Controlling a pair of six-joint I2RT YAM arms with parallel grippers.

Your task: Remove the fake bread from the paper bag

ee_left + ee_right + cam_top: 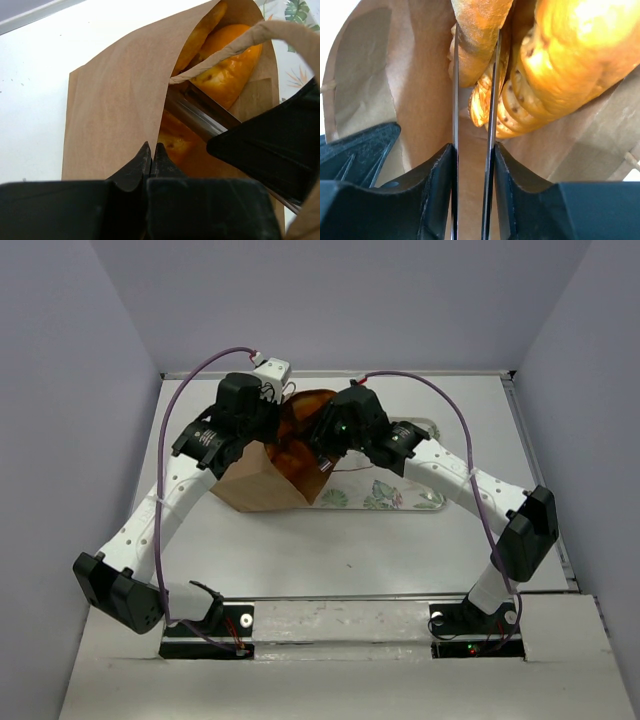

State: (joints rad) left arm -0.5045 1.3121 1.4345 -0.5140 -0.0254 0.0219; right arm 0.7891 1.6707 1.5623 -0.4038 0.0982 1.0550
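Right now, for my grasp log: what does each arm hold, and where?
Right fingers clamp a slim fake bread loaf by its end; left fingers apparently pinch the paper bag rim.

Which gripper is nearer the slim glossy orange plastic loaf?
Right. The right gripper clamps that slim orange loaf inside the brown paper bag; the left gripper pinches the bag's rim.

**Clearances at the paper bag (420,100) mouth: right gripper (475,37), left gripper (150,149)**

Between the right gripper's blades: filled by a slim loaf (477,30), touching both sides. Right of the blades: larger loaf (570,55) pressed close, no passage. Left of the blades: open pocket as far as the bag wall. Ahead of the left gripper: right gripper's blade and black body cross the mouth, twisted handle (240,42) arches over it. Left of the left gripper: bag's outer wall, then bare table (35,100).
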